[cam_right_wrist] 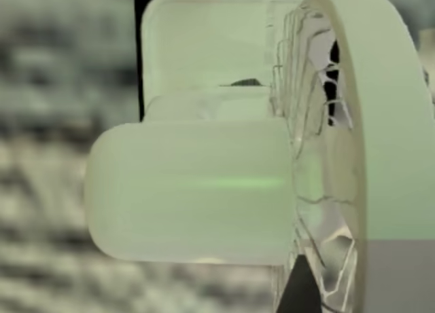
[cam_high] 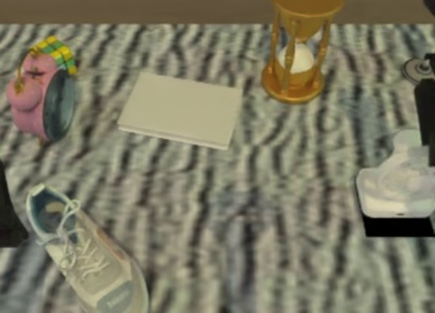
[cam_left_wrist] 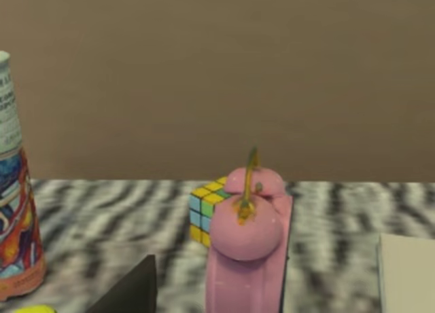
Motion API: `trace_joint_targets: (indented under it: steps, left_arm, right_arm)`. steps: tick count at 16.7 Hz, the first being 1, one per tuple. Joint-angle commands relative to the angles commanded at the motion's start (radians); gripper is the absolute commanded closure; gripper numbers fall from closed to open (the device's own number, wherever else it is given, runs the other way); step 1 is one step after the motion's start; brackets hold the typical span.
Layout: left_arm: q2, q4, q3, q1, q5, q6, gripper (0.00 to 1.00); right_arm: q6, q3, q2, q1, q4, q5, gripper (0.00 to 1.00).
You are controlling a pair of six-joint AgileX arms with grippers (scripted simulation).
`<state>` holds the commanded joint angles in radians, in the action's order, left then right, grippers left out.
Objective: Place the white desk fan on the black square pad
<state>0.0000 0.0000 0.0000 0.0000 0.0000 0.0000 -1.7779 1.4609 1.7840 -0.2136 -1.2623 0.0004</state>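
The white desk fan (cam_high: 396, 188) stands at the table's right edge with its square base over the black square pad (cam_high: 398, 227), which shows as a dark strip along the base's near side. My right gripper (cam_high: 426, 134) hangs right over the fan's head. The right wrist view is filled by the fan (cam_right_wrist: 197, 191) seen close, with its ringed cage (cam_right_wrist: 319, 123) and base in front of the pad (cam_right_wrist: 138, 55). Whether the base touches the pad I cannot tell. My left gripper (cam_high: 8, 218) is parked at the left edge, open and holding nothing.
A cream closed book (cam_high: 182, 110) lies at the back middle, with a gold hourglass (cam_high: 298, 48) to its right. A pink alarm clock (cam_high: 39, 96) and a colour cube (cam_high: 56, 52) stand back left. A shoe (cam_high: 88, 259) lies front left. A printed cone-shaped container (cam_left_wrist: 15, 211) shows in the left wrist view.
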Motion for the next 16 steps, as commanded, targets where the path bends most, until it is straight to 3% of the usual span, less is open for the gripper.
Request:
trace_joint_targets:
  steps: [10,16]
  left_arm:
    - [0.000,0.000,0.000,0.000,0.000,0.000,0.00]
    - [0.000,0.000,0.000,0.000,0.000,0.000,0.00]
  right_arm:
    - [0.000,0.000,0.000,0.000,0.000,0.000,0.02]
    - [0.000,0.000,0.000,0.000,0.000,0.000,0.00]
